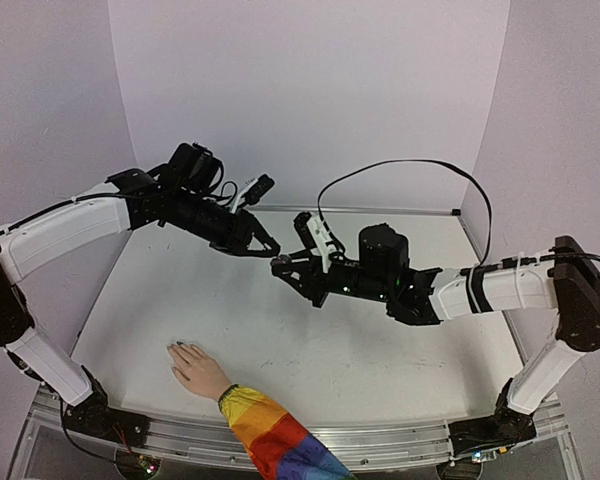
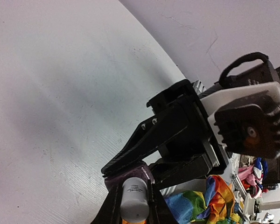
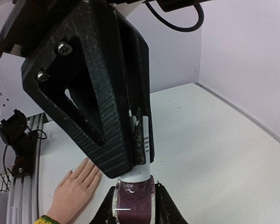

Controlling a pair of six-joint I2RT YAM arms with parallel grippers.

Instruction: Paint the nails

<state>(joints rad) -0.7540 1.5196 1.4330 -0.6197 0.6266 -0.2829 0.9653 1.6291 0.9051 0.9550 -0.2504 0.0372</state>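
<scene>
A small bottle of dark purple polish (image 3: 133, 205) is held in the air between my two grippers over the middle of the table. My right gripper (image 3: 133, 201) is shut on the glass body. My left gripper (image 2: 133, 198) is shut on the white cap (image 2: 134, 200), which sits on the bottle. In the top view the left gripper (image 1: 263, 246) and right gripper (image 1: 283, 266) meet tip to tip. The pale beige hand (image 1: 198, 370) lies flat at the near left with its rainbow sleeve (image 1: 270, 435). Its nails (image 1: 178, 346) are too small to judge. The hand also shows in the right wrist view (image 3: 74, 189).
White walls close the table at the back and both sides. The metal rail (image 1: 310, 440) runs along the near edge under the sleeve. A black cable (image 1: 410, 165) loops above the right arm.
</scene>
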